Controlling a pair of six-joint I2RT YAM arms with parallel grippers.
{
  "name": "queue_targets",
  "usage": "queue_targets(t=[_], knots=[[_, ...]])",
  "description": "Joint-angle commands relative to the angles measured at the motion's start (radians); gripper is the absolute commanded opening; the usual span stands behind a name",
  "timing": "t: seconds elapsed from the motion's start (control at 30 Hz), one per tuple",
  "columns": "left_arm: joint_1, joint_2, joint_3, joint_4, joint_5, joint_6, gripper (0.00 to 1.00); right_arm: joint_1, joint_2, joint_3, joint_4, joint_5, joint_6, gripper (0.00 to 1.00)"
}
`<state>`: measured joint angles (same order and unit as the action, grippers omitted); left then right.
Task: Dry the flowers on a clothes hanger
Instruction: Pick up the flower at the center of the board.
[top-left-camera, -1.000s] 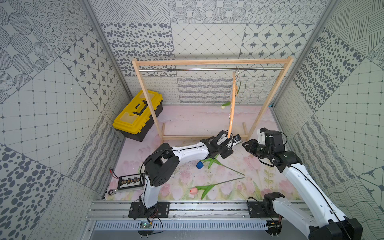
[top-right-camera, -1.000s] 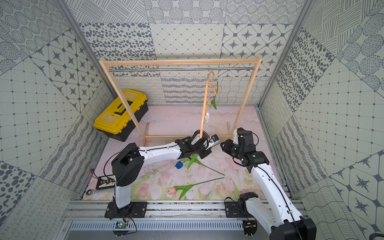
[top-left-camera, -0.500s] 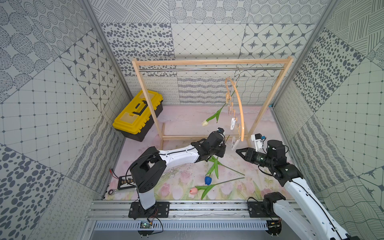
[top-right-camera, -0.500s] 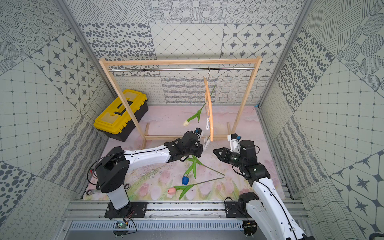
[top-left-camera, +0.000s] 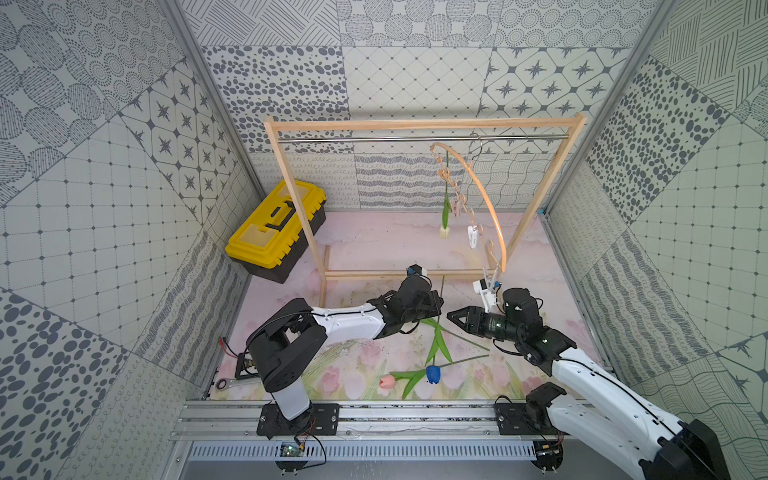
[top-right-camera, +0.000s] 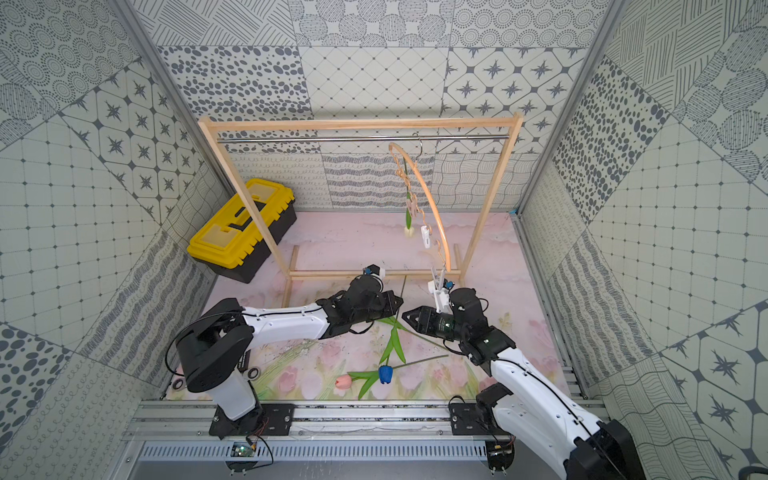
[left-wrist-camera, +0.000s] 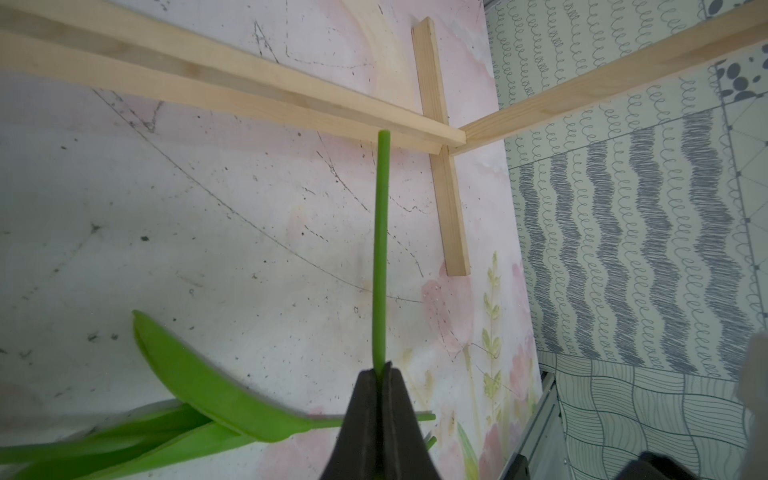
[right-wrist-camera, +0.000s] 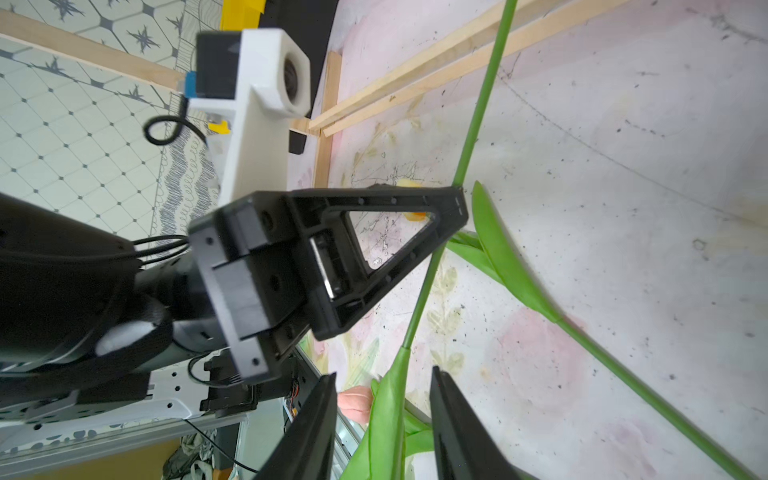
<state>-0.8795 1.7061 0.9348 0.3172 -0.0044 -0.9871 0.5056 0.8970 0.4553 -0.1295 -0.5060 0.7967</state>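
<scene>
The clothes hanger (top-left-camera: 484, 193) hangs by its hook from the steel rail, turned at a slant. A cream-white flower (top-left-camera: 444, 230) is clipped to it, head down. My left gripper (top-left-camera: 438, 305) is shut on the green stem (left-wrist-camera: 380, 249) of the blue flower (top-left-camera: 433, 374), whose head dangles below. My right gripper (top-left-camera: 453, 318) points at the left one from close by, open. In the right wrist view its fingers (right-wrist-camera: 440, 399) stand either side of a green leaf (right-wrist-camera: 388, 411) without touching it. The pink flower (top-left-camera: 387, 381) lies on the mat. An orange head (right-wrist-camera: 415, 216) peeks from behind the left gripper.
The big wooden frame (top-left-camera: 424, 123) with its steel rail (top-left-camera: 374, 140) stands across the back, its base bar (top-left-camera: 374, 273) just behind the grippers. A yellow toolbox (top-left-camera: 276, 230) sits at the back left. A wrench (top-left-camera: 226, 382) lies at the front left.
The hanger has swung round and the white flower now hangs straight down. My right gripper has moved down beside the left gripper and opened wider. The blue head has shifted frontward.
</scene>
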Motion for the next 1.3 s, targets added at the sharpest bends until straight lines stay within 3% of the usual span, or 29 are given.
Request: queue_targets(t=[0.0,0.3,0.53,0.7,0.83,0.93,0.97,1.03,1.1,1.27], knots=[[0.007,-0.055,-0.047,0.210,-0.013,-0.147,0.00,0.043,0.050,0.050,0.094,0.061,0.003,0.41],[-0.005,-0.088,-0.123,0.371,-0.019,-0.152,0.00,0.074,0.129,0.079,0.150,0.082,0.037,0.40],[-0.017,-0.117,-0.162,0.439,-0.036,-0.130,0.00,0.076,0.155,0.080,0.172,0.093,0.056,0.21],[-0.022,-0.131,-0.166,0.450,-0.052,-0.100,0.00,0.091,0.167,0.080,0.181,0.066,0.059,0.18],[-0.029,-0.136,-0.172,0.456,-0.081,-0.076,0.00,0.103,0.141,0.080,0.162,0.095,0.061,0.00],[-0.029,-0.143,-0.163,0.438,-0.088,-0.016,0.00,0.103,0.111,0.073,0.135,0.119,0.060,0.00],[-0.030,-0.149,-0.153,0.403,-0.097,0.023,0.07,0.103,0.104,0.071,0.122,0.124,0.054,0.00],[-0.029,-0.160,-0.114,0.316,-0.109,0.175,0.38,0.101,0.102,0.062,0.087,0.148,0.045,0.00],[-0.025,-0.168,-0.082,0.240,-0.115,0.307,0.62,0.083,0.100,0.042,0.057,0.165,0.037,0.00],[0.056,-0.189,-0.036,0.206,0.009,0.532,0.83,-0.048,0.052,-0.005,0.026,0.125,0.010,0.00]])
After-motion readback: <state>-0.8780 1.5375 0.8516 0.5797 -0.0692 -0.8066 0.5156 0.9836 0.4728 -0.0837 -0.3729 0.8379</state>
